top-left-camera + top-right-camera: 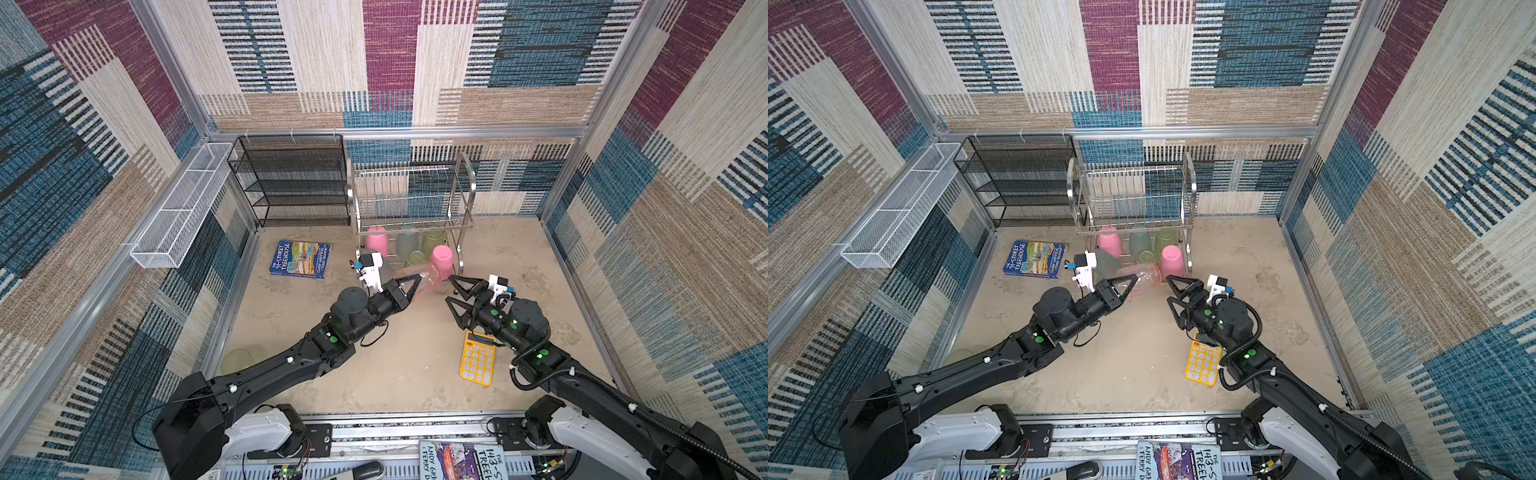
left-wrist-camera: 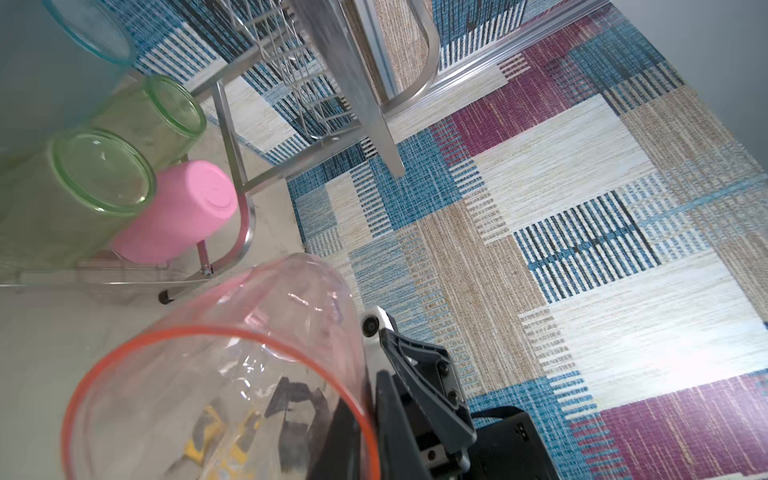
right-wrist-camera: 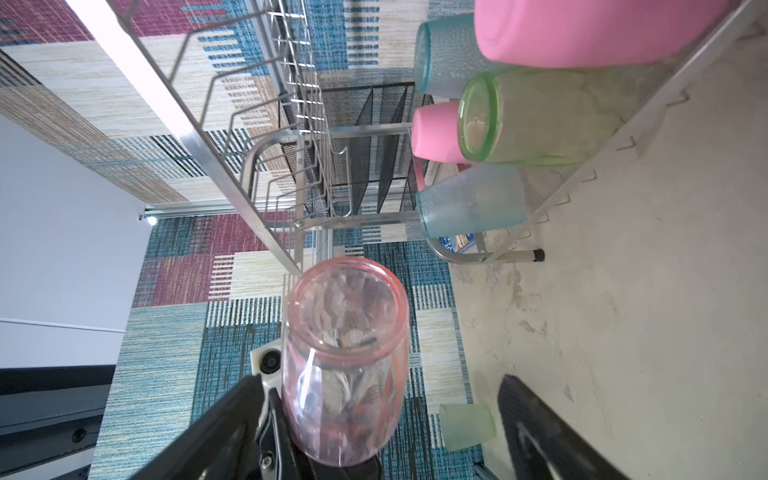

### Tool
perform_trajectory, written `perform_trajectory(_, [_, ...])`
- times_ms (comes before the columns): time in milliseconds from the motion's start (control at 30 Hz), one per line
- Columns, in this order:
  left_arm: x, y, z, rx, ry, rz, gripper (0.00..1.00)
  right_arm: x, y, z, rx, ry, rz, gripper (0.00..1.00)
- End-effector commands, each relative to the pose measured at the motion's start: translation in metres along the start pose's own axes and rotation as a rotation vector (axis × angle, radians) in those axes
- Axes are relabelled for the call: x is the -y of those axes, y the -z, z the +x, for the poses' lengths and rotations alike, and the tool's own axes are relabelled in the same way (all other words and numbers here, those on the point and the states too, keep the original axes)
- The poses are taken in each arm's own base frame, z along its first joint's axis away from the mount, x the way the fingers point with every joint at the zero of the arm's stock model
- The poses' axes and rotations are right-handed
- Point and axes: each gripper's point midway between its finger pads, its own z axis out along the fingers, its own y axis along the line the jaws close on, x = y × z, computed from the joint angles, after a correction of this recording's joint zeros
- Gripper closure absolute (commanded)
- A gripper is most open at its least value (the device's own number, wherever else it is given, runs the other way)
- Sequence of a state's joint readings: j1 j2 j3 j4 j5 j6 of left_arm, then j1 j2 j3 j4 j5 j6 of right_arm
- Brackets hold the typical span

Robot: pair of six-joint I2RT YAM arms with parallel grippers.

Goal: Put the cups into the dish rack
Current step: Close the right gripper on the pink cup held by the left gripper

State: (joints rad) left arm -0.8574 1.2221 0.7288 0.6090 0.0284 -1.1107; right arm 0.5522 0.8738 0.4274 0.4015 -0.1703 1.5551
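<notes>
Left end effector point(image 1: 409, 287) was pinched tight on the rim wall of the salmon cup point(image 1: 426, 280), centre of frame in both top views. In the left wrist view, one finger sat outside the rim and the other showed dark through the wall. The cup lay on its side, with its rim toward the left arm and its base pointing right. It was just in front of the dish rack point(image 1: 466, 183) well above lower-tier level, not in it. It was clear of the bench point(image 1: 395, 374).

Right end effector point(image 1: 454, 296) was spread wide and empty, just right of the cup's base. Its tips were close to the base, but contact couldn't be resolved from the top views.

On the rack's lower tier, all base-up:
- **Back row:** pink cup point(image 1: 377, 241), teal cup point(image 1: 407, 244), green cup point(image 1: 434, 241).
- **Front row:** second green cup point(image 1: 415, 258), second pink cup point(image 1: 441, 255).
- Another teal one was mostly hidden behind the left wrist camera.

Stray green cup point(image 1: 236, 361) was on the bench at lower left of frame, partly under the left arm and well apart from the rack.

Yellow calculator point(image 1: 478, 365) was right of centre, partly under the right arm. Book point(image 1: 300, 258) lay flat left of the rack. Black mesh shelf point(image 1: 291, 183) stood just left of the rack at the back wall.
</notes>
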Motion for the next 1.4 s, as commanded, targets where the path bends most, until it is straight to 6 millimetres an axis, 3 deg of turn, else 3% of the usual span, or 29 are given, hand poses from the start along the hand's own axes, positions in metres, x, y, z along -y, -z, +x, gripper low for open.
perform_trajectory(0, [0.021,-0.003,-0.007,0.055,0.059,0.095,1.00,-0.026,0.002,-0.008,0.052,0.012,-0.094,0.06])
perform_trajectory(300, [0.017,-0.022,0.014,0.038,0.119,0.102,1.00,-0.043,-0.007,-0.013,0.075,0.077,-0.117,0.01])
perform_trajectory(767, [0.029,-0.037,0.017,0.030,0.147,0.141,1.00,-0.035,-0.020,-0.020,0.099,0.126,-0.049,0.03])
perform_trajectory(1367, [0.034,-0.036,0.026,-0.009,0.169,0.172,1.00,-0.031,-0.025,-0.026,0.107,0.162,-0.008,0.13])
